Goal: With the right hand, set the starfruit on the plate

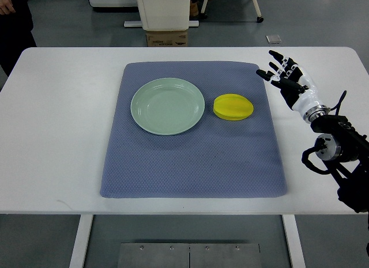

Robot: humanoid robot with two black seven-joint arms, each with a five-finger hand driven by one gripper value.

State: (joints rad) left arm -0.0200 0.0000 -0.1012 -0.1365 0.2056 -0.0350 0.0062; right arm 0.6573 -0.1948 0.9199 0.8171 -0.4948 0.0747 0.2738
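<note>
In the top view, the starfruit (233,107) lies on the blue mat (190,164), just right of the green plate (168,106), not on it. The right hand (286,76) is right of the mat, over the white table (52,135), fingers spread and holding nothing.

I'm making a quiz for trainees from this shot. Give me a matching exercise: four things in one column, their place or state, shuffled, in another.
Things:
1. plate
2. starfruit
3. right hand
4. mat

Places or states:
A. open, above the table's right side
B. blue-grey, spread on the white table
C. pale green, empty, on the mat's left half
D. yellow, just right of the plate

Pairs: 1-C, 2-D, 3-A, 4-B
</note>
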